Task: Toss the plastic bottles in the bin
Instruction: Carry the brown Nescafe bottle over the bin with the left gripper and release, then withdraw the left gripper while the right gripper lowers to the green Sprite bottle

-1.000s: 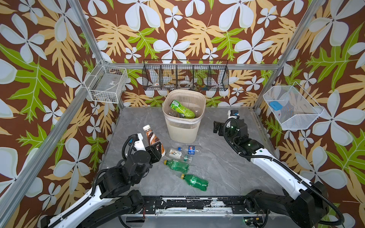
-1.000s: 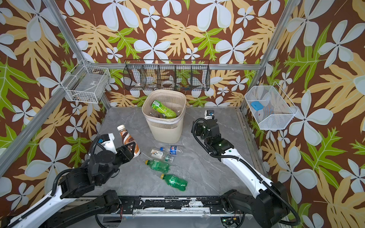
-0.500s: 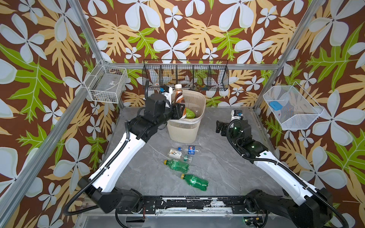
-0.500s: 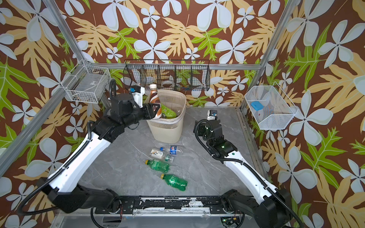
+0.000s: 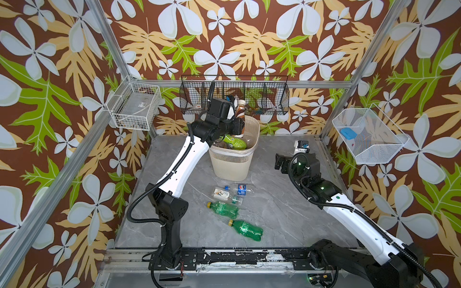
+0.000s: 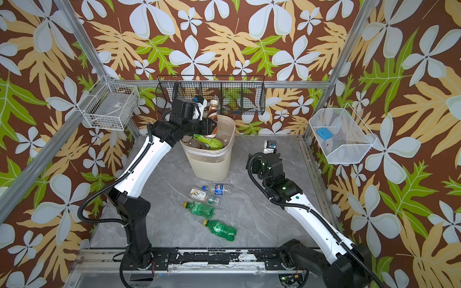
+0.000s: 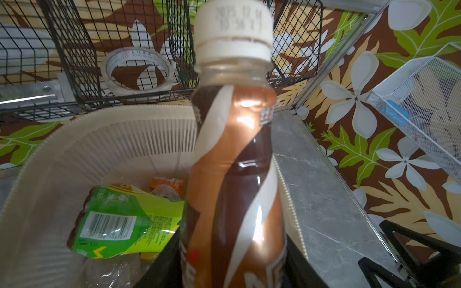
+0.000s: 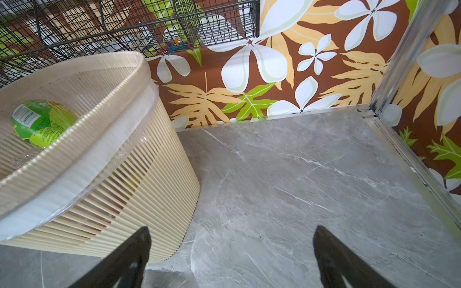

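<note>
Gripping the brown, cream-capped plastic bottle upright, the left pincer hangs over the slotted beige plastic bin. Released here, the bottle could clip the rim below or bounce off the crushed green-labelled bottle beneath. The right pincer gapes empty beside the bin. The grey marble tabletop looks smooth; floral-papered walls enclose it.

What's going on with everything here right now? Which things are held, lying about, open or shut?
left gripper: shut on the brown bottle.
brown bottle: upright, capped, held over the bin.
right gripper: open, empty, beside the bin.
bin: upright, holding bottles.
front green bottle: lying on the table, capped.
rear green bottle: lying on the table, capped.
blue-label clear bottle: lying on the table.
white-label clear bottle: lying on the table.
</note>
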Robot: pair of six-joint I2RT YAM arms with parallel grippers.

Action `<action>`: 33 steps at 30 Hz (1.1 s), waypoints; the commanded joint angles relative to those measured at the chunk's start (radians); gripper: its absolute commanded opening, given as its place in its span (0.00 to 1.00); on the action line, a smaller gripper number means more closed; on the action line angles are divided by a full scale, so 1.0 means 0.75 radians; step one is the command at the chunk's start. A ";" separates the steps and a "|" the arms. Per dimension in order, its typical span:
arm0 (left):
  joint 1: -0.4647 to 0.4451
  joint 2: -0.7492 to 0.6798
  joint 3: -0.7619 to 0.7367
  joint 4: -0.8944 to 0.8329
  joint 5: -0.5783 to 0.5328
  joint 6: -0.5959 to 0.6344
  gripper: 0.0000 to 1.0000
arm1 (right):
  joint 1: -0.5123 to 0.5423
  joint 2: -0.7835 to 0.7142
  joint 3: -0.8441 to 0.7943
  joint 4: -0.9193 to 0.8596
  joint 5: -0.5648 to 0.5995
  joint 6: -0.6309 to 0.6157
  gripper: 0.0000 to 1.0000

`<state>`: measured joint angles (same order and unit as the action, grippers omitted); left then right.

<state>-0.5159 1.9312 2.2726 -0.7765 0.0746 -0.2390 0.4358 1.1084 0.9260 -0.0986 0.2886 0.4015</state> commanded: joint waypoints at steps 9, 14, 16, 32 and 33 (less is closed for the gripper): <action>0.002 -0.049 -0.046 0.063 0.103 -0.008 0.94 | 0.000 -0.011 -0.001 0.004 0.016 -0.012 1.00; 0.003 -0.206 -0.158 0.182 -0.011 0.010 1.00 | 0.000 -0.017 -0.001 0.001 0.008 -0.012 1.00; 0.003 -0.336 -0.311 0.313 -0.050 0.014 1.00 | 0.000 -0.020 -0.002 -0.001 0.005 -0.012 1.00; 0.003 -1.626 -2.204 1.051 -0.360 -0.475 1.00 | -0.002 0.029 0.002 -0.004 -0.093 0.000 1.00; 0.003 -1.643 -2.216 1.045 -0.363 -0.484 1.00 | -0.002 0.032 0.005 -0.002 -0.099 0.001 1.00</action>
<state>-0.5152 0.7361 0.6392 -0.0711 -0.1570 -0.5121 0.4339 1.1282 0.9176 -0.1055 0.2352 0.4007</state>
